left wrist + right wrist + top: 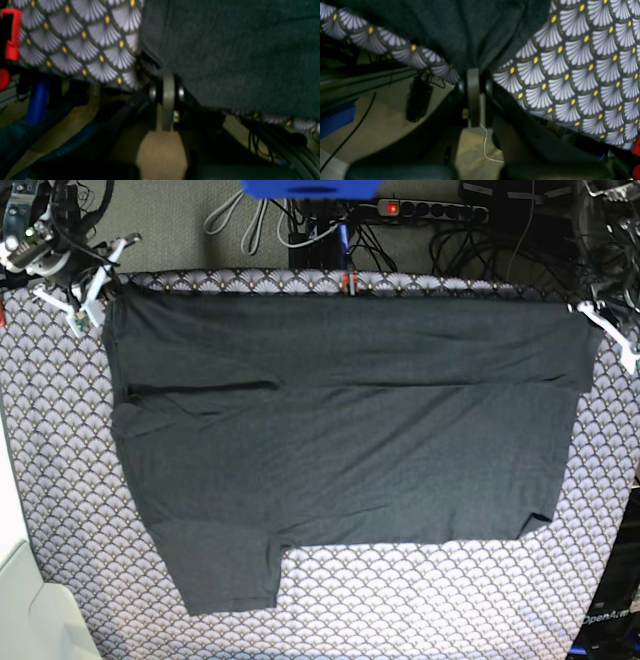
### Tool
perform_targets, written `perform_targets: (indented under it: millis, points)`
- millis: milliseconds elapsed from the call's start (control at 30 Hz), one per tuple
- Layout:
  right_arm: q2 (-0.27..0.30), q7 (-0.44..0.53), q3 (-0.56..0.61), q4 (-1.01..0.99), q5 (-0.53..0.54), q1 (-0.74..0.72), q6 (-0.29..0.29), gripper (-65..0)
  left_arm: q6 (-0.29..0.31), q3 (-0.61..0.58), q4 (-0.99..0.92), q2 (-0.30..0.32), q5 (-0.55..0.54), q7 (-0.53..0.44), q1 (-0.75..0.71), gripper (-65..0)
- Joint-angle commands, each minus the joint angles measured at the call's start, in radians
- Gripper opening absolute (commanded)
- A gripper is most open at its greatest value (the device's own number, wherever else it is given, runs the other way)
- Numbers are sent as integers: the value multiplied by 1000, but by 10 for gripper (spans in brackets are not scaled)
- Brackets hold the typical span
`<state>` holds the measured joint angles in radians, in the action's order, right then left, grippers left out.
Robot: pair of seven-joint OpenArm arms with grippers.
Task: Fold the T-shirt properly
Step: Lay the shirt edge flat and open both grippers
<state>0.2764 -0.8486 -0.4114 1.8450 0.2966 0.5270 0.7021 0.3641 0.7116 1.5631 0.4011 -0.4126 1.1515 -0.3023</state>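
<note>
The charcoal T-shirt (340, 440) lies spread over the scallop-patterned tablecloth (400, 600), with its top edge along the far side of the table and one part folded over itself. My right gripper (90, 295) sits at the shirt's far left corner. In the right wrist view, the right gripper (473, 75) is shut on gathered dark T-shirt fabric (460, 30). My left gripper (605, 325) is at the far right corner. In the left wrist view, the left gripper (168, 83) is shut on the T-shirt's hem (237, 50) at the table edge.
Behind the table's far edge are a power strip (430, 210), tangled cables (250, 220) and a blue object (310, 188). A red clamp (11, 32) holds the tablecloth (82, 37) at the edge. A white surface (25, 610) stands at the near left corner.
</note>
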Motion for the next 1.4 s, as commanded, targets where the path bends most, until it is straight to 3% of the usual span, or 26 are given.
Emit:
perform_targets:
  millis: [0,200,467,633,833,1000,1367]
  points:
    - [11,15,-8,15,-4,-3,-4,-650,-1,7,9,23,5,-6,1,-641]
    - [11,15,-8,-6,-95,-35,-4,-650,-1,6,7,23,5,-5,-1,-614]
    - [13,22,-8,-106,-113,-90,-4,-650,-1,6,7,23,5,-3,2,-342]
    - [13,22,-8,-103,-112,-92,-4,-650,0,6,20,23,5,-3,-2,-235]
    - [13,9,-10,-109,-112,-92,-4,-650,0,6,20,23,5,-3,-2,-228]
    - [13,-102,-54,-123,-113,-143,-4,-649,0,6,20,23,5,-3,1,-228]
    - [14,-125,-60,-132,-110,-161,-4,-493,0,6,29,34,5,-3,7,-228]
